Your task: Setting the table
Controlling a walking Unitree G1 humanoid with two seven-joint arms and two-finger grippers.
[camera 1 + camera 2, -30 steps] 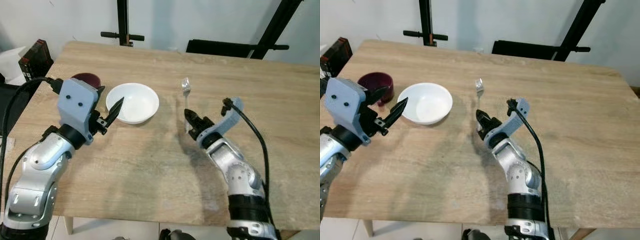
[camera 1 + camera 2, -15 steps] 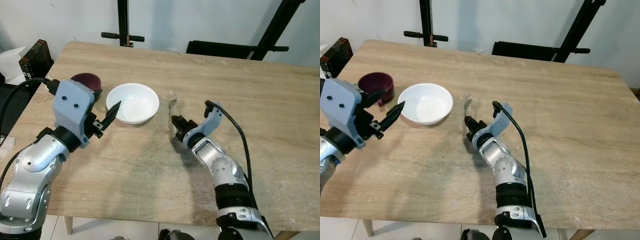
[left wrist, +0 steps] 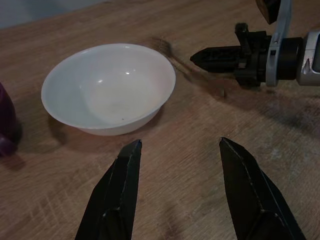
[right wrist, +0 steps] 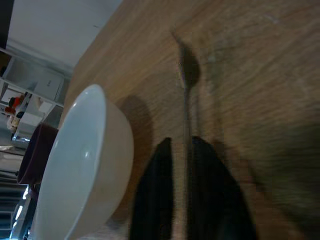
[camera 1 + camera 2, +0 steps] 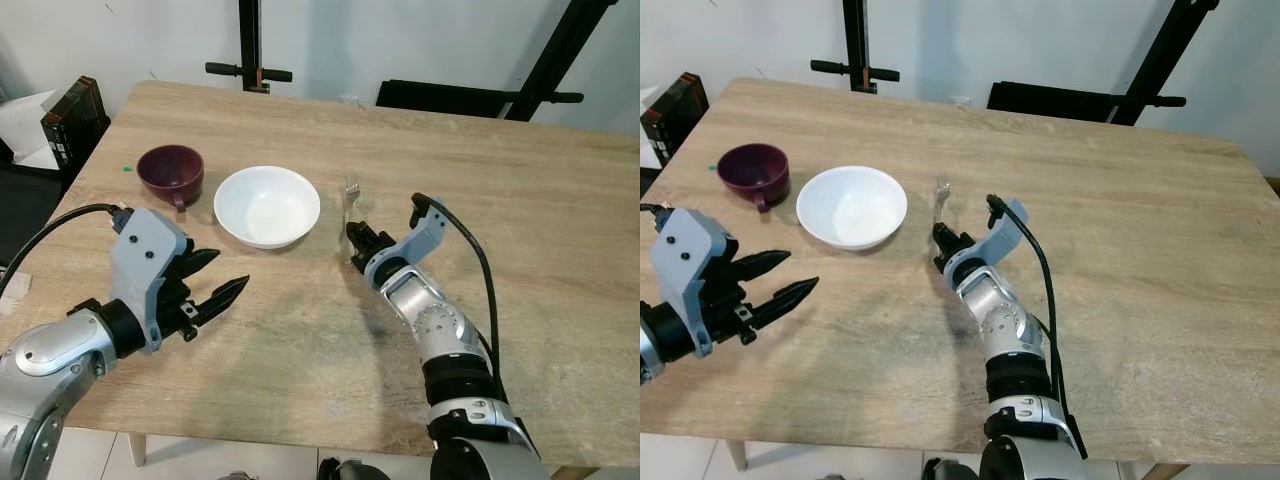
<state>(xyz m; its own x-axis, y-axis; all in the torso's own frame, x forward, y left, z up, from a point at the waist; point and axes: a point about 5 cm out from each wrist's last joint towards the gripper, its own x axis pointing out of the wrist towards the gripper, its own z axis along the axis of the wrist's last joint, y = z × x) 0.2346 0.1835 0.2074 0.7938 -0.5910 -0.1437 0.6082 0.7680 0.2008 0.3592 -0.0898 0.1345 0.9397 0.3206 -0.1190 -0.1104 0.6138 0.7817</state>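
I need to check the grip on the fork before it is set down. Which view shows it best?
The right wrist view: the fork runs between the right tool's fingers, its handle pinched. The eye views show the fork small beside the white bowl. The left wrist view shows no clear fork.

Bare wood is lying open across the near and right parts of the bench, while the white bowl, the maroon cup beside it and the fork in the right pincer are crowding the far half from the left to the middle.
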